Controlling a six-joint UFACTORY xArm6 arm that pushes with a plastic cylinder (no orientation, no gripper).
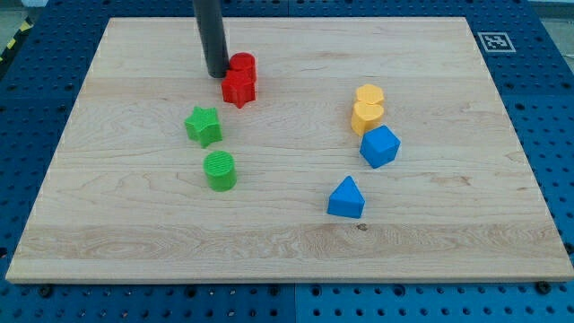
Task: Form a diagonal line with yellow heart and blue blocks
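Observation:
A yellow heart (pixel 366 117) lies right of centre, touching a second yellow block (pixel 369 95) just above it. A blue cube-like block (pixel 379 146) sits right below the heart, touching or nearly touching it. A blue triangular block (pixel 346 198) lies lower and to the left, apart from the others. My tip (pixel 217 74) rests at the upper left of the board, far from the yellow and blue blocks, right beside the left side of the red blocks.
A red cylinder (pixel 242 65) and a red star (pixel 239 89) touch each other by my tip. A green star (pixel 204 126) and a green cylinder (pixel 220 170) lie at left centre. The wooden board (pixel 134 233) sits on a blue pegboard.

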